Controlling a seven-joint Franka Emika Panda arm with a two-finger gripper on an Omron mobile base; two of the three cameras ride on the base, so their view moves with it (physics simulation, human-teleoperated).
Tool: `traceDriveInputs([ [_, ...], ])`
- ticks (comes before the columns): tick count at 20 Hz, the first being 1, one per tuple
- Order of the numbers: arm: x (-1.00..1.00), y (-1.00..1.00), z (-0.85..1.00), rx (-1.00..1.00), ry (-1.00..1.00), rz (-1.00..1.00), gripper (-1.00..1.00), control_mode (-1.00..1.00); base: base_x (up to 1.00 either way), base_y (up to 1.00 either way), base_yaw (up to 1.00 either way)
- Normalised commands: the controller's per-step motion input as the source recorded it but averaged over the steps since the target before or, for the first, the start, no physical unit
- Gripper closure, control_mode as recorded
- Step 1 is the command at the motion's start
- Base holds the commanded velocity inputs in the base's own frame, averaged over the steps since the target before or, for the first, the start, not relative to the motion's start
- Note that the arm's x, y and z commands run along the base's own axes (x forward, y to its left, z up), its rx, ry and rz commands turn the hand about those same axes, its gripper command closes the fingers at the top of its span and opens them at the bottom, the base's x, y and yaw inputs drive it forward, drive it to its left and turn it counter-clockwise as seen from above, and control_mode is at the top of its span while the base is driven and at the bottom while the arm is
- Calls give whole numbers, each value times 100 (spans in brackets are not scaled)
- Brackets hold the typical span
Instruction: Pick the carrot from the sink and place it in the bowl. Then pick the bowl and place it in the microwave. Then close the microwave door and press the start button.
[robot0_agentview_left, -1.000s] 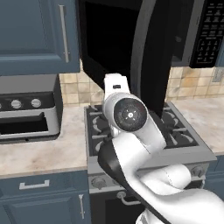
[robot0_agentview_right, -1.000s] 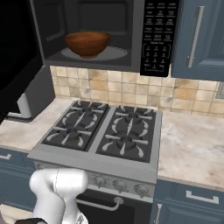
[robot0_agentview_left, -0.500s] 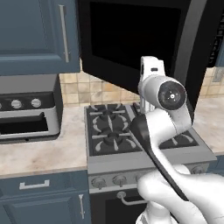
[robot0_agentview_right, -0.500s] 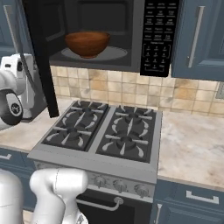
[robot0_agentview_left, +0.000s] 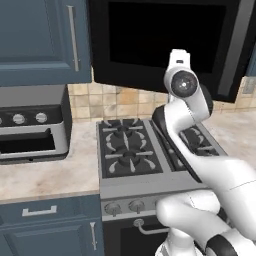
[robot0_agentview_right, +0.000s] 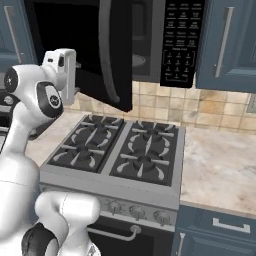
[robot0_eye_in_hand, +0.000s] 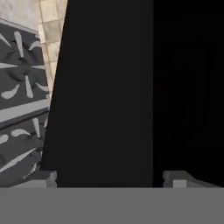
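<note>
A white robot arm (robot0_agentview_left: 200, 165) rises from the near edge of a kitchen, bending up over a black gas stove (robot0_agentview_right: 117, 150) set into a pale stone desk (robot0_agentview_right: 220, 160). A row of knobs (robot0_agentview_right: 136, 212) runs along the stove's near front, above an oven handle (robot0_agentview_right: 117, 234). On the desk to the left of the stove stands a grey toaster oven (robot0_agentview_left: 30, 127) with round knobs. Blue drawers (robot0_agentview_left: 45, 225) sit under the desk and blue cupboards (robot0_agentview_left: 42, 40) hang above it, with a tan tiled wall (robot0_agentview_right: 210, 107) behind.

The arm's wrist is lifted high, and the hand (robot0_agentview_right: 67, 75) is raised against the outer face of the microwave door (robot0_agentview_right: 107, 50), which stands partly swung out over the stove, between the hand and the oven cavity. In the hand view, the two fingertips (robot0_eye_in_hand: 43, 177) stand well apart, one at each lower corner, gripping nothing, with the door's dark panel close in front of them and the stove grates off to the left.

Farther back, the black microwave (robot0_agentview_right: 170, 45) hangs above the stove, its button panel (robot0_agentview_right: 180, 42) on the right side. The door hides most of the cavity, so the bowl and the carrot cannot be made out.
</note>
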Motion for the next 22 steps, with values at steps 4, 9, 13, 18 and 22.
traceDriveInputs([
  [4,98,-32,2,0,0,-8,-100,-100,0,0,0],
  [9,79,-30,22,1,0,-3,-100,-100,0,0,0],
  [13,69,-27,26,1,0,0,-100,-100,0,0,0],
  [18,62,-30,12,1,0,0,-100,-100,0,0,0],
  [22,25,-27,3,4,0,0,-100,-100,0,0,0],
])
